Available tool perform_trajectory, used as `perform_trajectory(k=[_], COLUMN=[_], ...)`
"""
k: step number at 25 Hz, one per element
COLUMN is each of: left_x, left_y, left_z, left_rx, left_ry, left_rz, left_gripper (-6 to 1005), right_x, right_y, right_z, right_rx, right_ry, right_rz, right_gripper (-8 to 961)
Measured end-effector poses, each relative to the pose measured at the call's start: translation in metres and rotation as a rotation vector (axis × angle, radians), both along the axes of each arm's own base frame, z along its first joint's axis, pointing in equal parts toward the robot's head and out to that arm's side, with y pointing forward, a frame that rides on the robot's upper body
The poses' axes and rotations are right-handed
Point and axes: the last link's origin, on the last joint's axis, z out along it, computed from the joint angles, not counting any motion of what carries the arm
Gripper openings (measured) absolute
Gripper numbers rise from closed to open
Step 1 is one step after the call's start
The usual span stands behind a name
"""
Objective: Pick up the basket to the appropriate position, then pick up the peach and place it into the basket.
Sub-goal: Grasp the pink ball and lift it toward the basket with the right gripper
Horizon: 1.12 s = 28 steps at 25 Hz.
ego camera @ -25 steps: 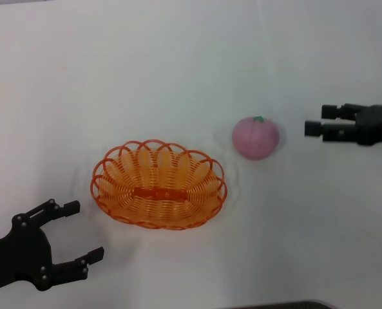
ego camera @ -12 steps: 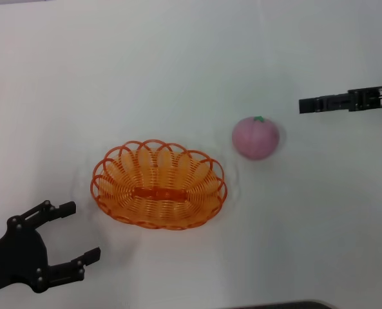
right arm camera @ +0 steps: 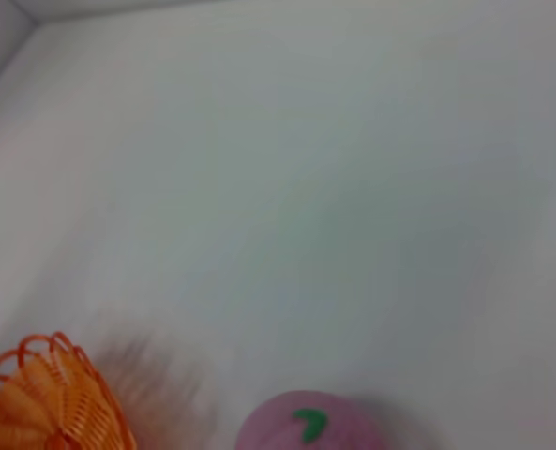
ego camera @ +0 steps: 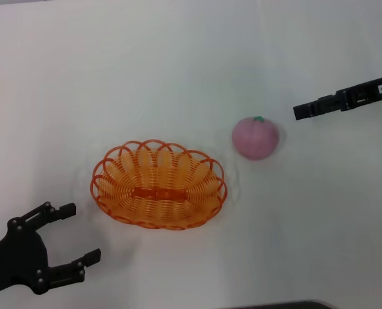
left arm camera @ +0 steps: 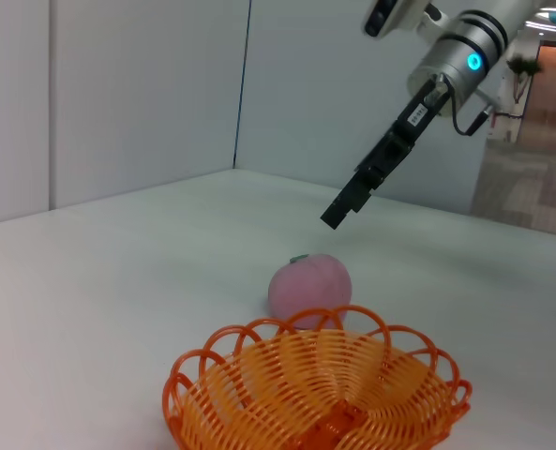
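The orange wire-loop basket [ego camera: 158, 184] rests on the white table, left of centre, and shows empty. The pink peach [ego camera: 256, 138] with its green leaf mark sits to the basket's right and a little farther back. My left gripper [ego camera: 81, 233] is open near the table's front left corner, a short gap from the basket's rim. My right gripper [ego camera: 301, 111] hangs above the table just right of the peach, turned edge-on. The left wrist view shows the basket [left arm camera: 320, 394], the peach [left arm camera: 309, 288] behind it and the right gripper [left arm camera: 337, 217] above. The right wrist view catches the peach [right arm camera: 301, 429] and basket rim [right arm camera: 43, 398].
The white table [ego camera: 178, 64] stretches bare behind the basket and peach. Grey walls [left arm camera: 118, 94] stand beyond its far edge in the left wrist view. A dark edge shows at the table's front [ego camera: 281, 305].
The right gripper has turned from flat to edge-on and shifted a little farther back and toward the peach. The left gripper has stayed almost where it was. Basket and peach have not moved.
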Motion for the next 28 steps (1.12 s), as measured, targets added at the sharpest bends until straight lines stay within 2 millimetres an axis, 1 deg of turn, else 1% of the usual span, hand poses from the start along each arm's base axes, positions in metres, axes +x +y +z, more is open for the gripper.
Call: perform_trajectory(k=[9, 16, 22, 28], left_x=[0.000, -0.001, 0.000, -0.001], left_y=[-0.001, -0.002, -0.003, -0.003], left_z=[-0.001, -0.001, 0.001, 0.002], left_rx=[-0.002, -0.001, -0.002, 0.003], left_ry=[-0.003, -0.004, -0.007, -0.008], left_rz=[0.003, 0.009, 0.003, 0.005], left_gripper=[907, 907, 907, 907], right_x=[-0.030, -0.047, -0.057, -0.062], right_y=[0.017, 0.024, 0.026, 0.028], right_z=[-0.013, -0.024, -0.037, -0.044], right_rx=[-0.077, -0.116, -0.161, -0.173], right_ry=[-0.090, -0.128, -0.180, -0.225], right_rz=[0.081, 0.103, 0.119, 0.136], right_gripper=[887, 885, 883, 881])
